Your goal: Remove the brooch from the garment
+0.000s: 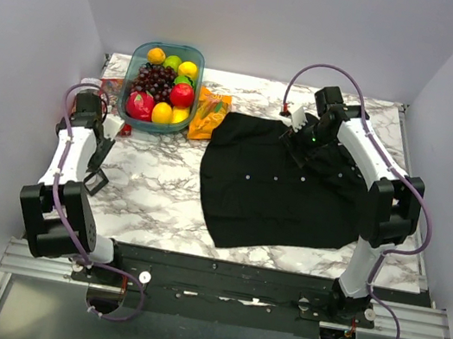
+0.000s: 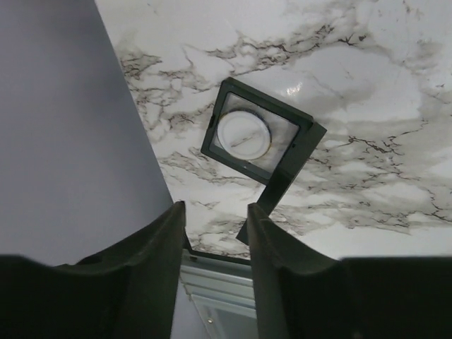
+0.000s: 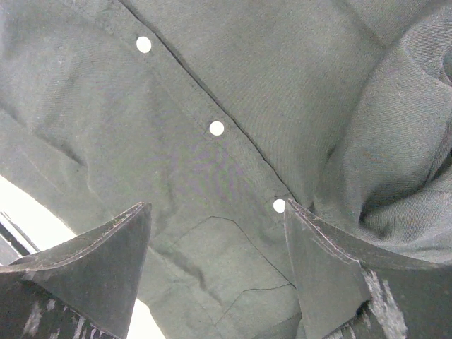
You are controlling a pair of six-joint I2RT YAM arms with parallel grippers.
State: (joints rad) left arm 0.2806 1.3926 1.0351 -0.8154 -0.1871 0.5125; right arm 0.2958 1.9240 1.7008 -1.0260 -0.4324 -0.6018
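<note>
- so the right gripper [image 3: 217, 205] hangs wide open and empty over the black shirt [image 1: 274, 196], upper middle of the top view
- only tiny white buttons [image 3: 217, 128] show by its fingers; no brooch on any cloth I can see
- left gripper [image 2: 215, 206] is partly open and empty, over a black frame case [image 2: 296, 161] with a pale round disc [image 2: 244, 134] inside. Can't tell if that's it
- my guess: if not, the removal is all still to do
</note>
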